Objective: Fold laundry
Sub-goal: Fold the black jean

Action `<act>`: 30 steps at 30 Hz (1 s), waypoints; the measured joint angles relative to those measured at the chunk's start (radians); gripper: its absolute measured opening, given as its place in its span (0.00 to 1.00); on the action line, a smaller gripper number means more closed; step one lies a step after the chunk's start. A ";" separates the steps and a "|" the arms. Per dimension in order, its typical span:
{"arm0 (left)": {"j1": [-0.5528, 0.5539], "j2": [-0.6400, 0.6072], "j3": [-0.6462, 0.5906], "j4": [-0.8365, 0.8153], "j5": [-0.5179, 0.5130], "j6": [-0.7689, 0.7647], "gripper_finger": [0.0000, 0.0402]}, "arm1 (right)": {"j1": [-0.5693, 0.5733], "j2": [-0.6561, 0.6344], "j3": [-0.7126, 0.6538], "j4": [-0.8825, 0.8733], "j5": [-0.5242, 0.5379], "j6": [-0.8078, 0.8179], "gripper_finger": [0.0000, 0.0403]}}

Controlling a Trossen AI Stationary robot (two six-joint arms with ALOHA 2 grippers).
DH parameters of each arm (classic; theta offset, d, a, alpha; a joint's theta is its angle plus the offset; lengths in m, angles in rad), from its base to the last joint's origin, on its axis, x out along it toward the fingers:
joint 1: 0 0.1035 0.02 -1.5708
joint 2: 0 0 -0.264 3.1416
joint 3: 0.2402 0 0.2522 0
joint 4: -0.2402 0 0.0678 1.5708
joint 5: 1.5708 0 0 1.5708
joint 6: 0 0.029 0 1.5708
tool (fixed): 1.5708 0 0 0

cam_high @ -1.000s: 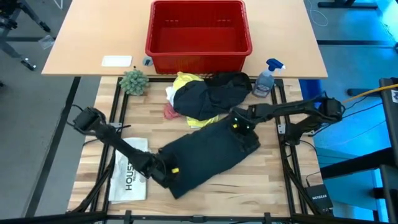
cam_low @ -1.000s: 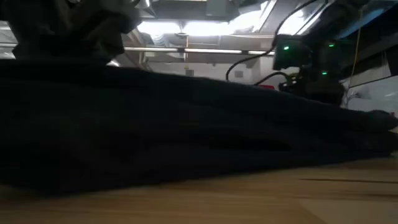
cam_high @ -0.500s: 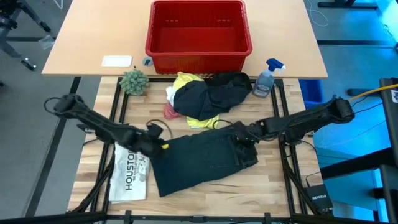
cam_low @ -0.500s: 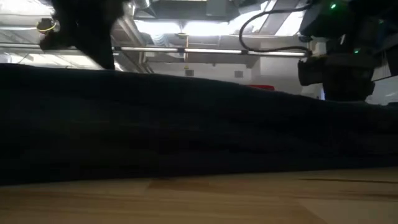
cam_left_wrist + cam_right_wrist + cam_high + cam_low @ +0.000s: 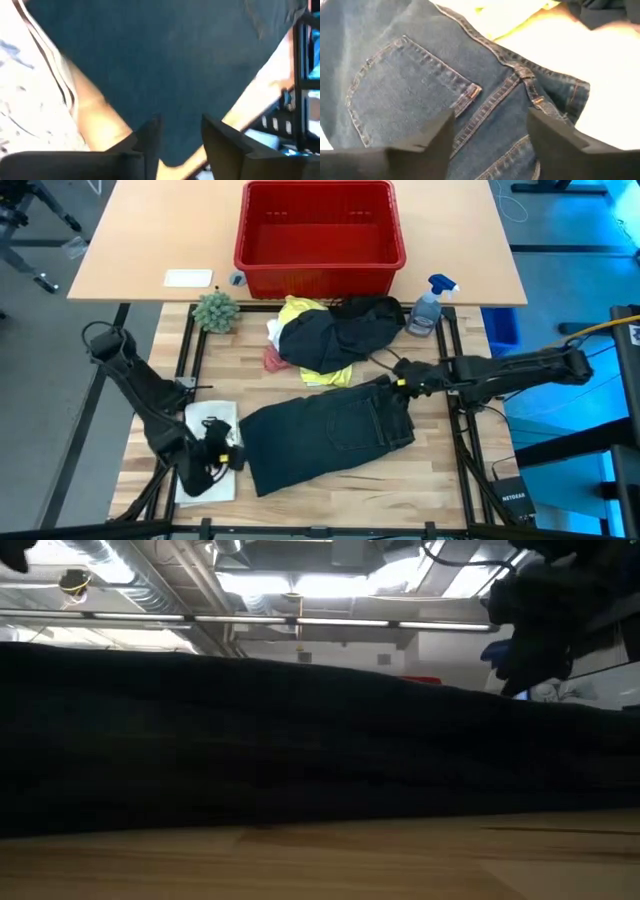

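Behind folded jeans (image 5: 330, 432): clothes pile (image 5: 330, 335), red basket (image 5: 318, 235), spray bottle (image 5: 428, 305).

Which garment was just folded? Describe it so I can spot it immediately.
Start at the red basket at the table's far side and come toward the near edge, past the heap of dark and yellow clothes. The folded jeans lie flat and alone between both arms, showing a stitched back pocket.
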 joint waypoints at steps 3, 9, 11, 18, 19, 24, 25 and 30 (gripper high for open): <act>0.026 0.036 -0.046 0.084 0.003 -0.002 0.41 | -0.015 -0.001 0.001 -0.003 -0.011 -0.001 0.69; 0.040 0.068 -0.093 0.132 0.122 -0.009 0.46 | -0.024 0.008 0.000 -0.031 -0.041 0.016 0.74; 0.040 0.068 -0.098 0.134 0.140 -0.009 0.46 | -0.024 0.007 0.000 -0.042 -0.045 0.030 0.73; 0.037 0.068 -0.146 0.152 0.164 -0.013 0.46 | -0.024 0.008 0.000 -0.071 -0.047 0.035 0.72; 0.037 0.068 -0.161 0.168 0.170 -0.013 0.46 | -0.024 0.007 0.000 -0.071 -0.051 0.038 0.72; 0.037 0.068 -0.246 0.326 0.085 0.004 0.46 | -0.024 0.007 0.000 -0.072 -0.052 0.049 0.72; 0.041 0.068 -0.266 0.370 0.074 0.008 0.46 | -0.024 0.008 0.000 -0.073 -0.053 0.057 0.72; 0.041 0.094 -0.368 0.579 0.063 0.019 0.46 | -0.024 0.008 0.000 -0.079 -0.053 0.064 0.72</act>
